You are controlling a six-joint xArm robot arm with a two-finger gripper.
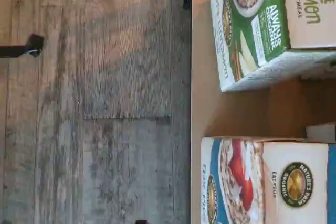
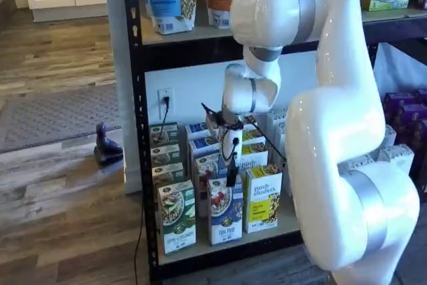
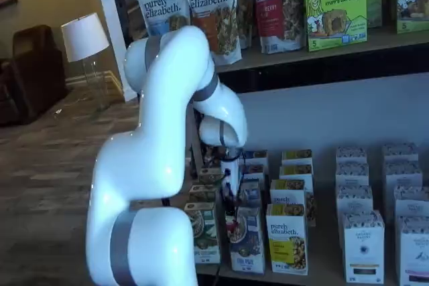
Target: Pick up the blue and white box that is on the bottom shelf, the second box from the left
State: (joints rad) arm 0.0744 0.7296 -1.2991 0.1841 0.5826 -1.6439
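Wood-plank floor [image 2: 60,191] fronts a black rack; the bottom shelf [image 2: 220,248] is a tan deck with cartons in rows running front to back. Left to right along the front row in a shelf view: green carton [image 2: 177,215], blue box [image 2: 225,209], yellow carton [image 2: 263,198]. Blue box stands upright at the near edge, close between its two neighbours, more blue boxes lined up behind it. Gripper [image 2: 231,173] hangs just above the blue box, dark fingers pointing down at its top, a cable looping beside them; seen side-on, so cannot tell whether the jaws are spread or pressed together, and nothing is pinched between them. In the other shelf view the fingers [image 3: 228,195] again sit over the blue box [image 3: 246,239], top edge near the tips, no contact evident. Wrist view shows the green carton [image 1: 257,24] and blue box [image 1: 262,179] with a strip of bare deck between, and floor beyond the shelf lip. Risks, as judged: neighbours stand close, so a finger coming down off-centre could land on the green or yellow carton and tip it; a shallow pinch at the top edge could let the tall box swing or slip; pulling forward may drag the box behind; cable could snag a carton top.
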